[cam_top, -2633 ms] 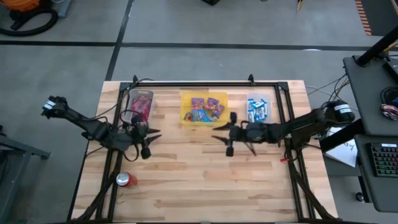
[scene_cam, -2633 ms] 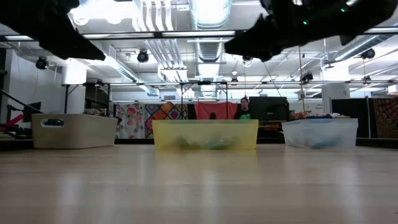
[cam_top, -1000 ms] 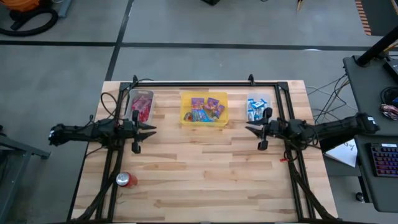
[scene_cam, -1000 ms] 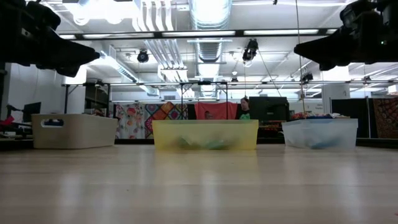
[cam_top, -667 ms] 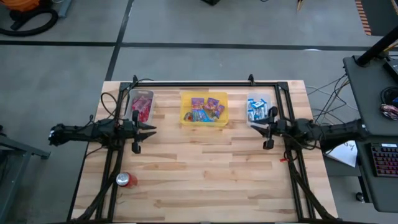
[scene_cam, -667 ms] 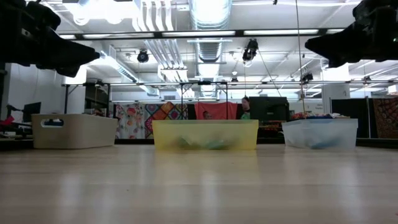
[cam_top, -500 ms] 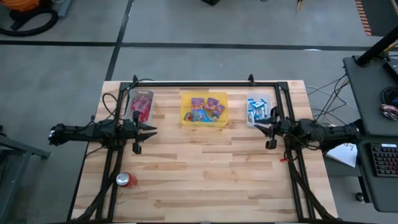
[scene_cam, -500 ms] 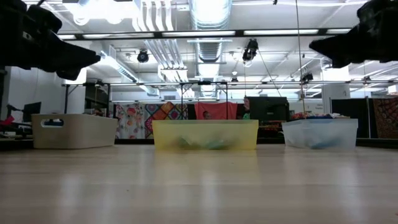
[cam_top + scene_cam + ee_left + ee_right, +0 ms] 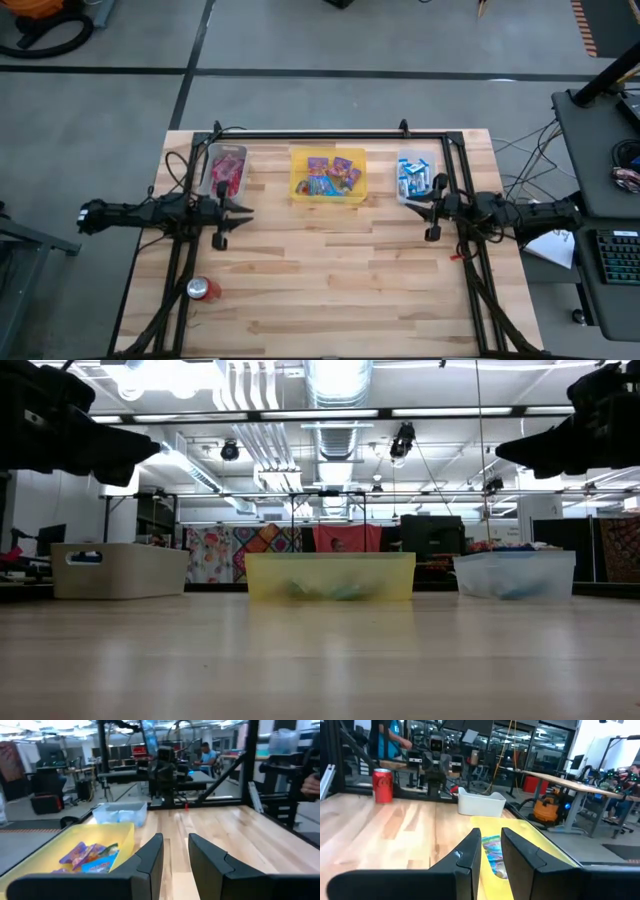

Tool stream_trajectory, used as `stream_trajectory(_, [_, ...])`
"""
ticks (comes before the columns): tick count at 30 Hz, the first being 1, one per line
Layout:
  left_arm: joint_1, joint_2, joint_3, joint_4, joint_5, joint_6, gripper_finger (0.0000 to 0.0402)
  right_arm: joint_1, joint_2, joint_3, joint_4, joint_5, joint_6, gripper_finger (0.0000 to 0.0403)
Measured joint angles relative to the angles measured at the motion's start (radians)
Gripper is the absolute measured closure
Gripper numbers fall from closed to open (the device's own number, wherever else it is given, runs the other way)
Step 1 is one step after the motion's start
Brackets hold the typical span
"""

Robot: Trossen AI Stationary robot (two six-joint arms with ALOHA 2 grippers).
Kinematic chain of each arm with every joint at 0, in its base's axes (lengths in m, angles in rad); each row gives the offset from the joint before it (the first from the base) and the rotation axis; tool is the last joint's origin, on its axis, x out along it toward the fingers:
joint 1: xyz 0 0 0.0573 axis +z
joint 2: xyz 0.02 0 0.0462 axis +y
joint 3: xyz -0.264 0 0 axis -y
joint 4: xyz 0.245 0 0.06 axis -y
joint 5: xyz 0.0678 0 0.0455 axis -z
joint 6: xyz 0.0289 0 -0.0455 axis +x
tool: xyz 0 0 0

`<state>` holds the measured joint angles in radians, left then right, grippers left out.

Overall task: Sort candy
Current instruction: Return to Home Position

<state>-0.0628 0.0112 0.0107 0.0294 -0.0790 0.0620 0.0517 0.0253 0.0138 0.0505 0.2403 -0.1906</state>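
The candy lies in three bins along the far edge. Red packets (image 9: 226, 170) fill the clear left bin (image 9: 240, 150). Purple multicolour packets (image 9: 330, 175) lie in the yellow bin (image 9: 297, 190). Blue-and-white bars (image 9: 413, 176) lie in the clear right bin (image 9: 428, 155). My left gripper (image 9: 246, 209) hovers level near the left bin, pointing right; in its wrist view my left gripper (image 9: 175, 840) shows a narrow bare gap. My right gripper (image 9: 408, 208) hovers level by the right bin, pointing left; my right gripper (image 9: 491, 835) also shows a narrow bare gap.
A red soda can (image 9: 203, 290) stands near the front left of the wooden table (image 9: 330, 280). A dark frame (image 9: 330, 134) runs along the far edge and down both sides. The table's middle and near part are bare wood.
My right gripper has drawn back toward the table's right edge, staying level and above the table. My left gripper has kept its place.
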Motion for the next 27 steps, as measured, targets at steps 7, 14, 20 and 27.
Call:
stream_trajectory(7, [0.0, 0.019, 0.007, -0.012, -0.036, -0.091, 0.0325, 0.0, 0.003, 0.007, -0.009, 0.003, 0.106, 0.0326])
stream_trajectory(14, [0.0, 0.038, 0.007, -0.007, -0.043, -0.097, 0.0325, 0.0, 0.004, 0.009, -0.011, 0.003, 0.114, 0.0319])
stream_trajectory(20, [0.0, 0.049, 0.007, -0.006, -0.043, -0.097, 0.0325, 0.0, 0.004, 0.01, -0.012, 0.003, 0.113, 0.0323])
stream_trajectory(27, [0.0, 0.062, 0.007, -0.005, -0.043, -0.097, 0.0325, 0.0, 0.004, 0.01, -0.013, 0.003, 0.112, 0.0333])
